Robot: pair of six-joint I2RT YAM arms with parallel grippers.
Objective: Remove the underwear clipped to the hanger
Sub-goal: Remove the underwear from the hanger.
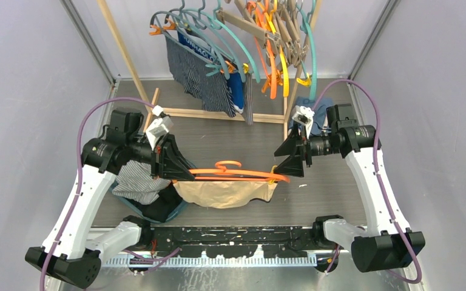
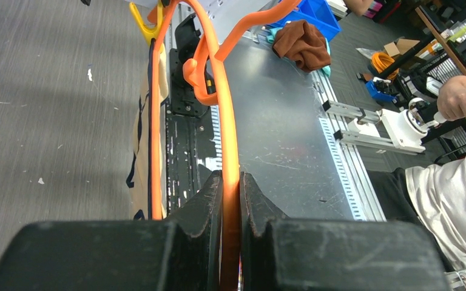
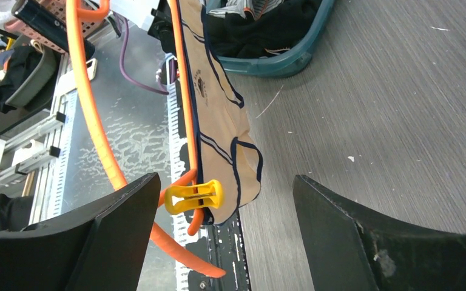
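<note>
Over the table [image 1: 218, 136], the left gripper [image 2: 231, 180] clamps the orange hanger [image 2: 228, 121] (beige underwear [image 3: 218, 115] attached); the right gripper [image 3: 224, 180], jaws wide, faces the yellow clip [image 3: 194, 197], probably the next thing to pinch.

The left tool [image 2: 231, 182] has its two black fingers pressed together on the orange plastic hanger [image 2: 227, 121], whose bar runs straight away from the tool and curls into a hook farther out. Just left of the bar hangs the beige underwear with navy trim [image 2: 141, 127], with a yellow clip [image 2: 145, 21] at its far end. Left of the tool is the grey wood-grain worktop [image 2: 48, 121]. To its right is a scuffed grey metal plate [image 2: 279, 133], with a crumpled brown cloth [image 2: 303, 42] far ahead.
</note>
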